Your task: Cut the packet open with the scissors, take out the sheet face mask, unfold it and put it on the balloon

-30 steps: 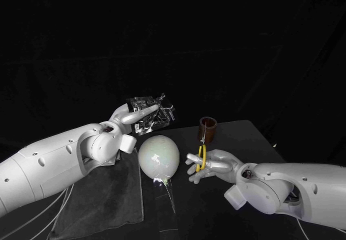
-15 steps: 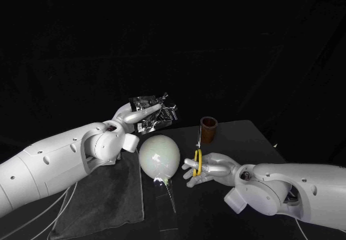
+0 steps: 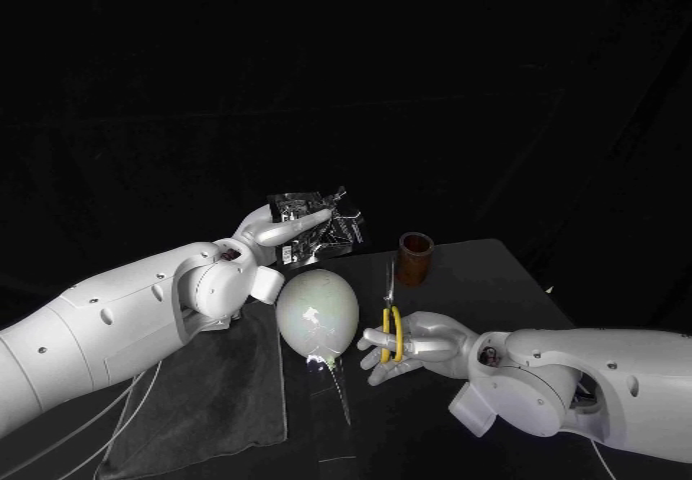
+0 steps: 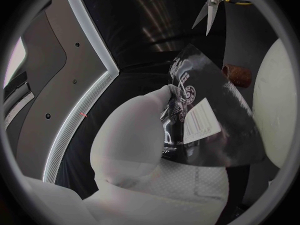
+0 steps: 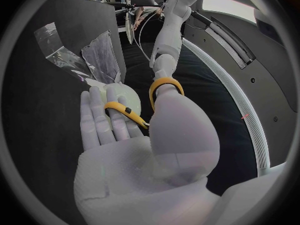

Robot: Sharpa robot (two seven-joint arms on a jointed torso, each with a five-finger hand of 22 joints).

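The right hand [image 3: 418,345] gripped the scissors [image 3: 391,310], blades upright, tips just short of the packet [image 3: 320,225] that the left hand [image 3: 274,228] held above the balloon [image 3: 317,312].

You count two hands at work, and each carries one thing: one packet [image 3: 320,222] in the left hand [image 3: 274,232], one pair of scissors [image 3: 391,315] in the right hand [image 3: 418,345]. Between the two hands you have one balloon [image 3: 317,313]. Just beyond the right hand's scissor tips stands one brown cup [image 3: 417,258]. Two flat pieces lie spread out: one grey sheet [image 3: 216,400] on the near side of the left hand, under its arm, and one clear strip [image 3: 335,395] beside the right hand.
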